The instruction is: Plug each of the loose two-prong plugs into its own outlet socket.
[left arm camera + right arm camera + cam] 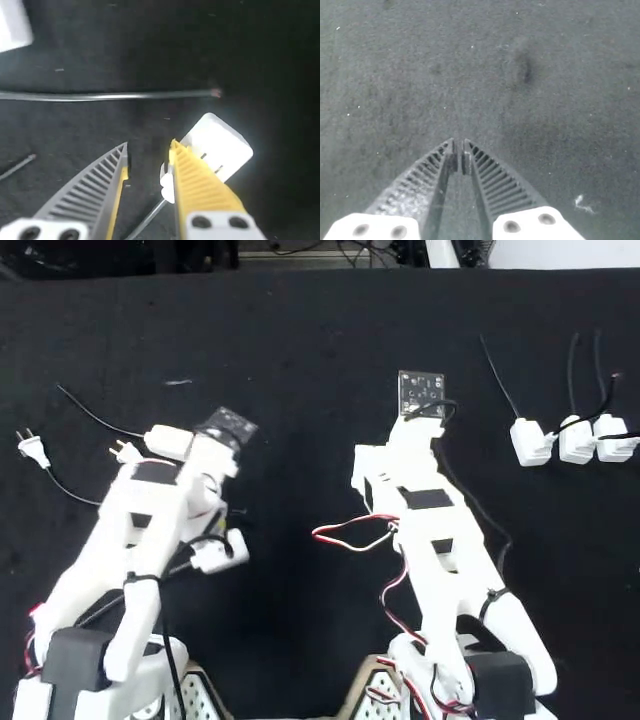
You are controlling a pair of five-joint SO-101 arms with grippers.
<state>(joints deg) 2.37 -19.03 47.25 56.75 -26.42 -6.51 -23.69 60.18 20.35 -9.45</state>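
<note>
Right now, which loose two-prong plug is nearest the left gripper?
The white two-prong plug beside the left gripper; the other white plug lies well farther away.

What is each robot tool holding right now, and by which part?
Nothing. The left tool is partly shut, with a white socket block lying just beside it, not between its fingers. The right tool is shut on nothing.

No legible text (labels, numbers) anywhere

White outlet socket (226,146); black table (300,340); left gripper (148,147) ribbed, yellow and grey.
</note>
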